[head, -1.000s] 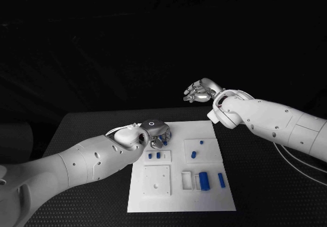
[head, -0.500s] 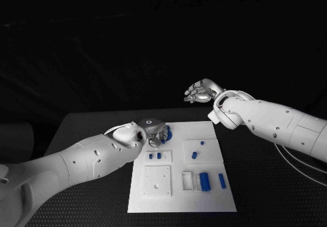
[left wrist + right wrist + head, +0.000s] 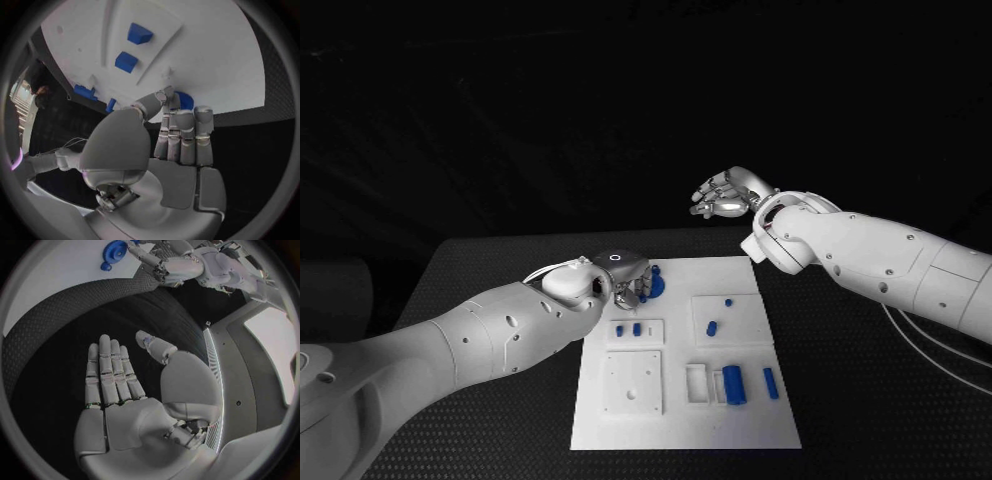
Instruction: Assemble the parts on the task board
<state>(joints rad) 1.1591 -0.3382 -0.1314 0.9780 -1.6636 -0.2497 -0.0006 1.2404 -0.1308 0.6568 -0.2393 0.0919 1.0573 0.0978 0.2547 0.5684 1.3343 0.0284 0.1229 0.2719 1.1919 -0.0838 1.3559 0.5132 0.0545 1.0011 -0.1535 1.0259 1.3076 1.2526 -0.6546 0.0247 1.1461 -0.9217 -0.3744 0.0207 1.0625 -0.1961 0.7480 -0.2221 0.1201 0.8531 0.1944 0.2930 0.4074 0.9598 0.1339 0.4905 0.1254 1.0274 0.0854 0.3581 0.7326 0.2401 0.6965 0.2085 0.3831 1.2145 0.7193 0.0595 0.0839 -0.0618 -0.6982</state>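
Observation:
The white task board (image 3: 733, 420) lies in the middle of the black table. A blue gear (image 3: 653, 285) sits at its far left corner. My left hand (image 3: 626, 280) is at the gear's left side, and thumb and fingertips pinch a small blue piece beside it. The left wrist view shows the gear (image 3: 185, 100) just past the bent fingers of my left hand (image 3: 178, 135). In the right wrist view, the gear (image 3: 114, 249) lies flat on the board (image 3: 56, 275). My right hand (image 3: 723, 195) hangs high beyond the board's far edge, palm flat and fingers apart (image 3: 119, 400), holding nothing.
Two small blue blocks (image 3: 627, 328) sit in a recess near the left arm. A short blue piece (image 3: 710, 326) and a tiny one (image 3: 728, 299) lie on the right half. Two long blue bars (image 3: 731, 383) (image 3: 769, 381) lie beside a white square plate (image 3: 632, 380).
My left hand has turned and drawn back a little, so the blue gear shows beside its fingers. The right hand has stayed put.

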